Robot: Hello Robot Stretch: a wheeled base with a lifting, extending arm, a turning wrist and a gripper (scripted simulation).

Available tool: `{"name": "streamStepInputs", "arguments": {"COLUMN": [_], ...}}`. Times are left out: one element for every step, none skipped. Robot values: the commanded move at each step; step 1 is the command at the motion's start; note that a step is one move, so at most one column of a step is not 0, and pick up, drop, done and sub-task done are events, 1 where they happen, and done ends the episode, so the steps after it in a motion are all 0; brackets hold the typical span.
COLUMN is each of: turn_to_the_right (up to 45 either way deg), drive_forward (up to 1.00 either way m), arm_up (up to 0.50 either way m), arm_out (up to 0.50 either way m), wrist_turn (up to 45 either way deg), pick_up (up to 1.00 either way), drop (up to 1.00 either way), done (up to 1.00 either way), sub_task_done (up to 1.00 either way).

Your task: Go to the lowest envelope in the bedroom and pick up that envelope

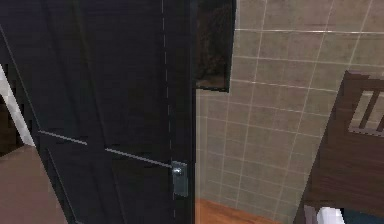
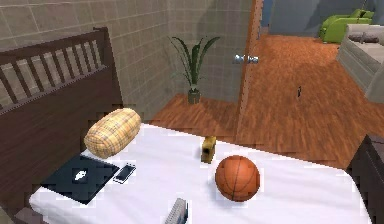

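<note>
White-sheeted bed (image 2: 300,195) carries an orange basketball (image 2: 237,178), a tan roll pillow (image 2: 112,132) and a dark laptop (image 2: 80,180); the gripper's state cannot be told.

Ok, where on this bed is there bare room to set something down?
Bare sheet: right of the basketball in the arm side view, and between the tan pillow and the small yellowish box. Crowded: the laptop and phone corner.
</note>
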Motion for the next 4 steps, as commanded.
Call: {"name": "streamStepInputs", "arguments": {"turn_to_the_right": [0.0,0.0,0.0,0.0], "drive_forward": [0.0,0.0,0.0,0.0], "arm_up": [0.0,0.0,0.0,0.0], "arm_out": [0.14,0.0,0.0,0.0], "wrist_turn": [0.0,45.0,45.0,45.0], "pick_up": [0.0,0.0,0.0,0.0], "drop": [0.0,0.0,0.0,0.0], "done": [0.0,0.0,0.0,0.0], "sub_task_done": [0.0,0.0,0.0,0.0]}}
